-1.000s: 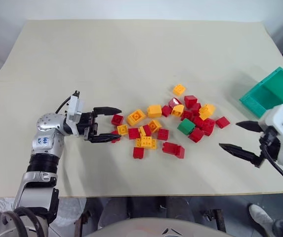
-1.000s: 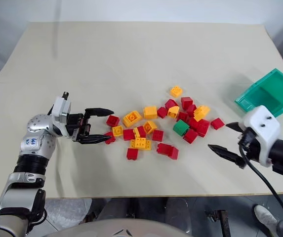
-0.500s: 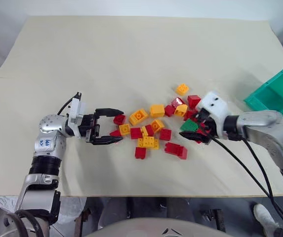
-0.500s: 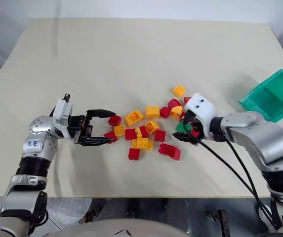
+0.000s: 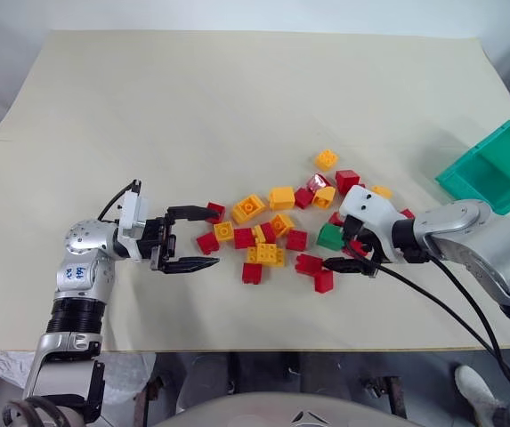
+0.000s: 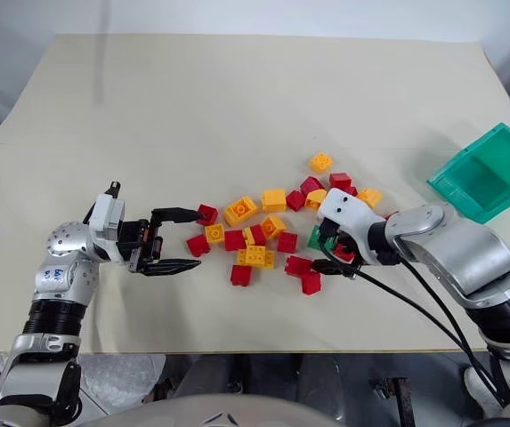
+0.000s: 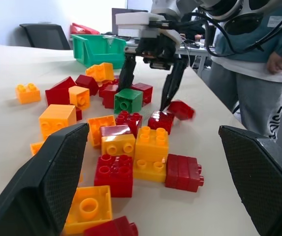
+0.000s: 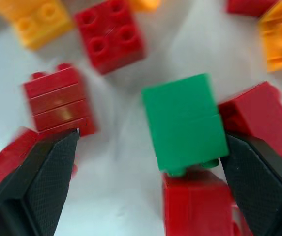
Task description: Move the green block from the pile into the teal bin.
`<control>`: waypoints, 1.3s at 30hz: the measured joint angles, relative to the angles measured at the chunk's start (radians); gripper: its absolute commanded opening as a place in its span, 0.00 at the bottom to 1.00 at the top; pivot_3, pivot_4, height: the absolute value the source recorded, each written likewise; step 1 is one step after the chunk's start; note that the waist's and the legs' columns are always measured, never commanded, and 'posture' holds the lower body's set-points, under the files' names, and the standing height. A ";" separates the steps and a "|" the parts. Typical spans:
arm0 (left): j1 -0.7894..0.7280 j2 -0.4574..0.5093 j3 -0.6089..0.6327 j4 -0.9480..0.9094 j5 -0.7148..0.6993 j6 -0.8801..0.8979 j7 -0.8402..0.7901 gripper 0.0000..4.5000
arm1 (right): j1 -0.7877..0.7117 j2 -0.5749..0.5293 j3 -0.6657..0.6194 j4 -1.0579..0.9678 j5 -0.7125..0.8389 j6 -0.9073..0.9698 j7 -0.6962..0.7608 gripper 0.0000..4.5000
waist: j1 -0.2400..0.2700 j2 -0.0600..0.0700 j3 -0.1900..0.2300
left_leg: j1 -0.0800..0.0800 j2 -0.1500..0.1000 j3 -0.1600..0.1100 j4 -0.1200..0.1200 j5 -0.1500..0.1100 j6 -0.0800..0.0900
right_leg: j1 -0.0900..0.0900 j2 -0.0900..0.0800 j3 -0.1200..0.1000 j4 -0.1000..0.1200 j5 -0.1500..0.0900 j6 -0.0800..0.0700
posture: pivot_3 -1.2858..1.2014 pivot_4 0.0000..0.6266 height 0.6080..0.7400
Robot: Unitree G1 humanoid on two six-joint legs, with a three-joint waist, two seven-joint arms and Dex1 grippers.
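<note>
Beige tabletop point(image 5: 237, 107). Green block point(image 5: 330, 237) sits in the pile point(image 5: 281, 227), between the spread fingers of the right gripper point(image 5: 348, 249), ungripped. Left gripper point(image 5: 192, 239) also spread, empty, at the pile's left edge. Teal bin point(image 5: 495, 169) well apart, far right.

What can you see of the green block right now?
The green block is a small glossy plastic brick, the only green one. It lies on the table at the right side of the pile, tipped so its studs face sideways, with red bricks crowding it. The right claw stands open over it, one finger on each side, not gripping.
</note>
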 measured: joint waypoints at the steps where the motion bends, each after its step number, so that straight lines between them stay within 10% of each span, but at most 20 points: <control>1: 0.000 0.000 0.000 -0.001 0.000 0.001 0.003 1.00 | 0.001 0.000 0.001 0.001 -0.002 -0.001 0.000 1.00 | 0.000 0.000 0.000 | 0.000 0.000 0.000 0.000 0.000 0.000 | 0.000 0.000 0.000 0.000 0.000 0.000 | 0.52 0.24 1.00; 12: 0.003 -0.009 0.000 -0.006 0.000 0.005 0.015 1.00 | -0.024 0.080 0.032 0.067 -0.070 -0.085 0.001 0.35 | -0.018 0.000 0.000 | 0.000 0.000 0.001 0.000 0.000 0.000 | -0.001 0.000 0.000 0.000 0.000 0.000 | 0.52 0.24 1.00; 30: -0.269 -0.239 -0.135 0.056 0.214 -0.013 0.304 1.00 | 0.208 -0.087 -0.596 0.139 -0.191 -0.161 -0.184 0.34 | 0.030 0.000 0.000 | -0.009 -0.003 0.003 0.003 0.001 0.003 | -0.003 -0.001 -0.001 -0.003 0.004 0.005 | 0.52 0.24 1.00; 37: -0.377 -0.349 -0.186 0.187 0.298 0.018 0.456 1.00 | 0.133 -0.120 -0.579 0.501 -0.357 -0.423 -0.299 0.34 | -0.001 0.001 0.000 | -0.007 -0.001 0.012 0.001 0.002 0.002 | -0.003 0.003 0.001 -0.004 0.005 0.005 | 0.52 0.24 1.00; 39: -0.407 -0.375 -0.193 0.238 0.319 0.033 0.499 1.00 | 0.054 -0.096 -0.543 0.638 -0.387 -0.506 -0.312 0.50 | -0.005 0.001 0.000 | -0.006 -0.001 0.013 0.001 0.003 0.002 | -0.003 0.004 0.002 -0.004 0.006 0.003 | 0.52 0.24 1.00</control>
